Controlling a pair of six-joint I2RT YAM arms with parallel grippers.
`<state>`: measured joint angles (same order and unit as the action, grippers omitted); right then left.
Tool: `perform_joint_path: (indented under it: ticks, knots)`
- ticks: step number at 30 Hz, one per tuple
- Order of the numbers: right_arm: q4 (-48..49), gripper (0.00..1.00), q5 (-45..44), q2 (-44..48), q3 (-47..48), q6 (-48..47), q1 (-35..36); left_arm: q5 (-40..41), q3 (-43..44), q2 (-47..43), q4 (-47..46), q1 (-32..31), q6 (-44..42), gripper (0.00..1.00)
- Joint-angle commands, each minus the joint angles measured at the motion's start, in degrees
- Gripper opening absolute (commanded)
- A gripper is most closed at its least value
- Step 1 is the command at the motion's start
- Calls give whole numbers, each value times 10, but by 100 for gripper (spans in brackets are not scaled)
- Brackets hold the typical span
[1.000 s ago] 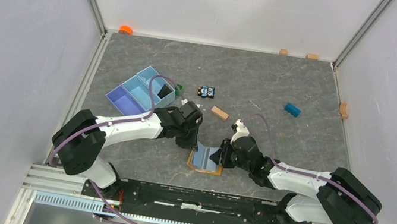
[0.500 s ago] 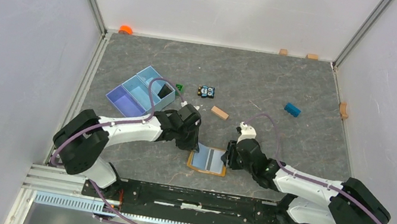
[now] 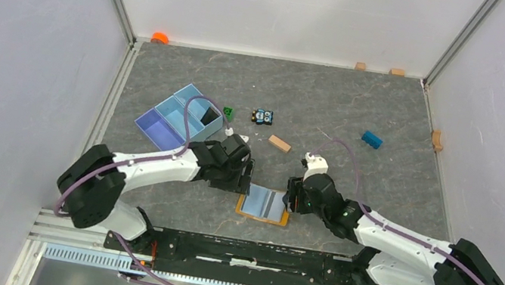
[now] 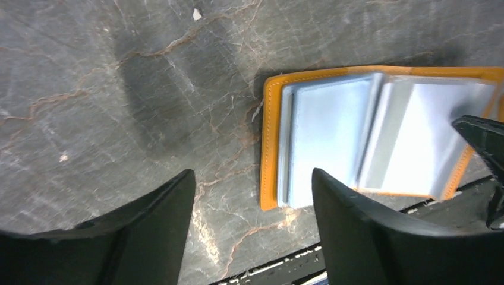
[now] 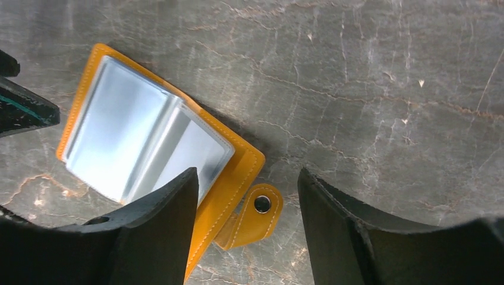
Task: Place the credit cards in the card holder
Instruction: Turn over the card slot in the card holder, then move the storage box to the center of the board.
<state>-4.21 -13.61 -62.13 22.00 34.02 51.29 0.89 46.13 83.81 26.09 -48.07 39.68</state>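
The card holder [image 3: 264, 205] lies opened flat, pale pockets up, close to the desk's near edge and about midway along it, with its snap tab [image 5: 255, 214] showing beneath my right gripper [image 3: 292, 199]. I judge it lies spread so the pockets face up for loading (whether the bluish sheets inside are cards or only sleeves, I cannot tell). My left gripper [image 3: 242, 179] hangs just off its left edge and the right just off its right edge. Both have fingers spread and hold nothing. The near rail crowds the holder's front, but the desk opens toward the far edge, up to the wooden block [image 3: 279, 144] and the divided tray [image 3: 178, 119].
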Motion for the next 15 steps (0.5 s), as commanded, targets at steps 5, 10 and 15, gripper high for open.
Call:
perform_joint_path:
  ticks: [5,10,15]
  knots:
    - [2,71,31,29,44,-30,2,35,75,-83,66,16,-77,87]
    - [9,76,39,49,46,-38,2,83,114,-95,128,65,-140,92]
    - [11,81,32,72,47,-58,0,103,164,-82,158,177,-170,94]
